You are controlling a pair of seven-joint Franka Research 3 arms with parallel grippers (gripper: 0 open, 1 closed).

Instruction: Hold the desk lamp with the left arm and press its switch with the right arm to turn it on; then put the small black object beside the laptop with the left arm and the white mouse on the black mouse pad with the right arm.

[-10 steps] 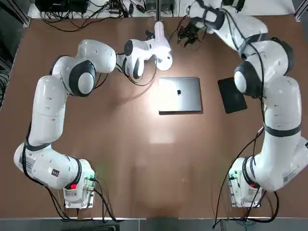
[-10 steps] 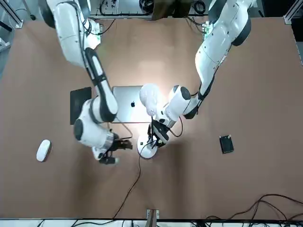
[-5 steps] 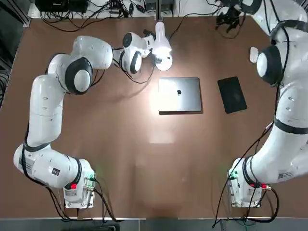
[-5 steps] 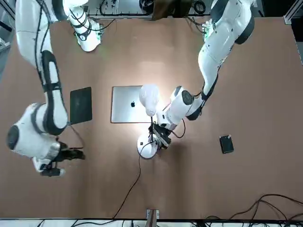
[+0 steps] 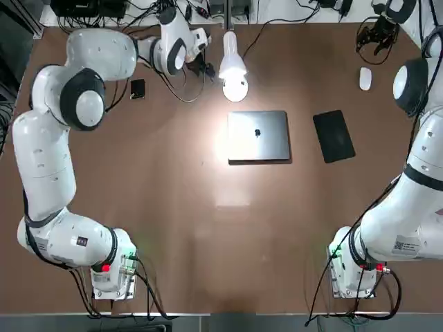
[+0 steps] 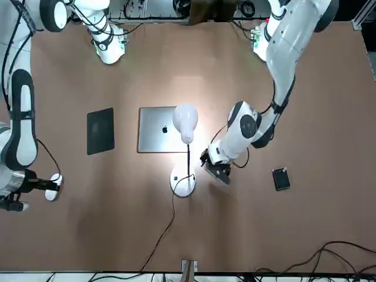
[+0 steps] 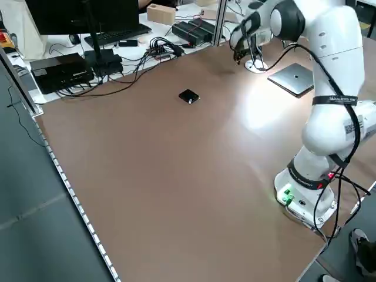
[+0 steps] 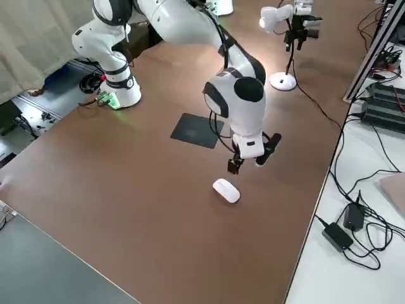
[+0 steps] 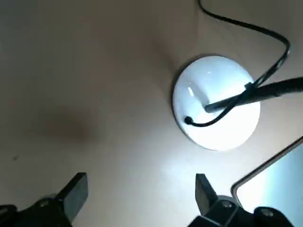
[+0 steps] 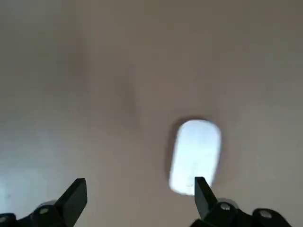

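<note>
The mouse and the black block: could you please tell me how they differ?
The mouse is white; the block is black. The mouse has rounded ends, the block a boxier outline. The mouse lies on the robot's right, the block on its left. Both rest on the table.

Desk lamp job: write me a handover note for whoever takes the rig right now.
Left gripper: open, empty, just off the lamp on the laptop side of the black object.
Right gripper: open, empty, above the table close to the white mouse.
Desk lamp: standing free beyond the laptop, lit.
Small black object: on bare table out to the left arm's side.
Black mouse pad: right of the laptop, mouse off it, farther out.
Done: lamp on.
Left: black object beside the laptop, left arm; mouse onto the pad, right arm.
</note>
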